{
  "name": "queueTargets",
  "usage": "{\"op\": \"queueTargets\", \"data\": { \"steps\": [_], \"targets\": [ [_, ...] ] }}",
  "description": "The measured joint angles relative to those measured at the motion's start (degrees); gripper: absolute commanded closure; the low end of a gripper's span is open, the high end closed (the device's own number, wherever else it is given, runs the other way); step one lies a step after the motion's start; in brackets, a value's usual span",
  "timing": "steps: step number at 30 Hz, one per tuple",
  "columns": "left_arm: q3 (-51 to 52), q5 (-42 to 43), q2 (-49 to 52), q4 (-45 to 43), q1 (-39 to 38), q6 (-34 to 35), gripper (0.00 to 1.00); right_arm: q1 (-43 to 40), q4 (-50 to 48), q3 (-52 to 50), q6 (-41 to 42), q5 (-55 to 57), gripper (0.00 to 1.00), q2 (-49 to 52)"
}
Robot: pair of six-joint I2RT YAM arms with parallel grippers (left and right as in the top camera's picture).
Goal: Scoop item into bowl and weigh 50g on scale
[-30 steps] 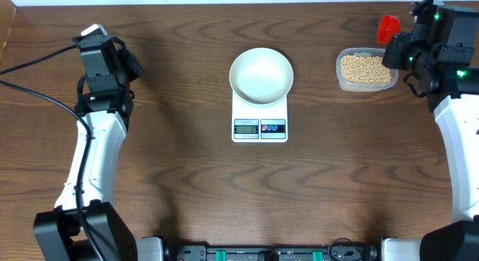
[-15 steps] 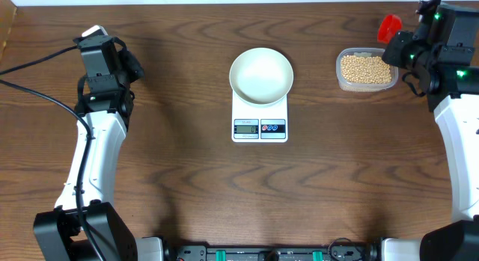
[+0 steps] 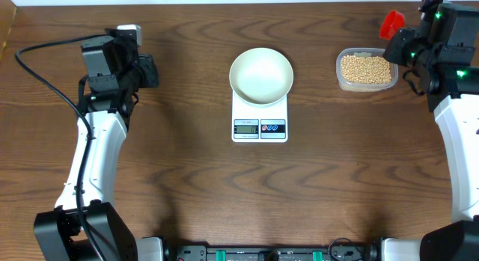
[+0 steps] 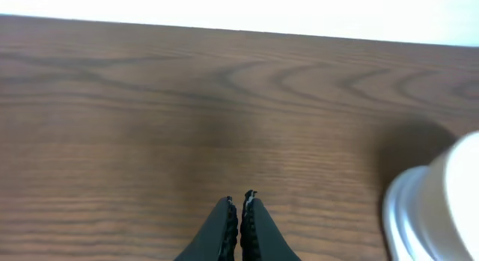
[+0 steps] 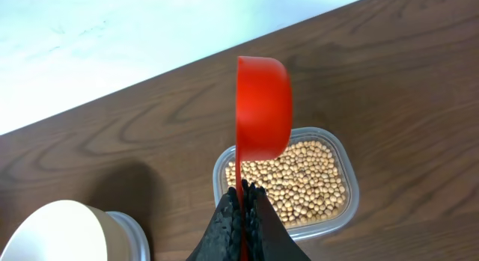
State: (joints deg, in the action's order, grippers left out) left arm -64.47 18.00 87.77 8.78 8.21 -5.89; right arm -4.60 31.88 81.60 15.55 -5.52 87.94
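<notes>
Left arm (image 3: 101,141) has swung right; beans (image 5: 299,179) lie beneath right jaws' scoop (image 5: 263,104).

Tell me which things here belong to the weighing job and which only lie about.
Job: beans, clear tub, red scoop in right hand, bowl, scale.
Lying about: black cable; left hand, shut, holding nothing.

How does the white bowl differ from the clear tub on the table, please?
The bowl is round and opaque white; the tub is rounded-rectangular clear plastic. The bowl is empty, while the tub holds beans. The bowl sits on the scale; the tub rests directly on the table. Both are upright and open-topped.
</notes>
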Motion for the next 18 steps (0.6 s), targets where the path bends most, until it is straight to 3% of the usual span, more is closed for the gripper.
{"op": "queueTargets", "data": {
  "steps": [1,3,10,18],
  "targets": [
    [0.00,1.29,0.00,0.00,0.00,-0.35,0.43,0.00,0.00,0.00,0.00,0.02,0.99,0.00],
    [0.00,3.56,-0.02,-0.02,0.00,-0.98,0.43,0.00,-0.07,0.00,-0.02,0.04,0.99,0.00],
    [0.00,13.25,-0.02,1.25,-0.74,-0.61,0.57,0.00,0.55,0.00,-1.05,1.29,0.99,0.00],
    [0.04,14.91,-2.23,13.33,-12.76,-10.40,0.56,0.00,0.55,0.00,-3.28,1.55,0.99,0.00]
  ]
}}
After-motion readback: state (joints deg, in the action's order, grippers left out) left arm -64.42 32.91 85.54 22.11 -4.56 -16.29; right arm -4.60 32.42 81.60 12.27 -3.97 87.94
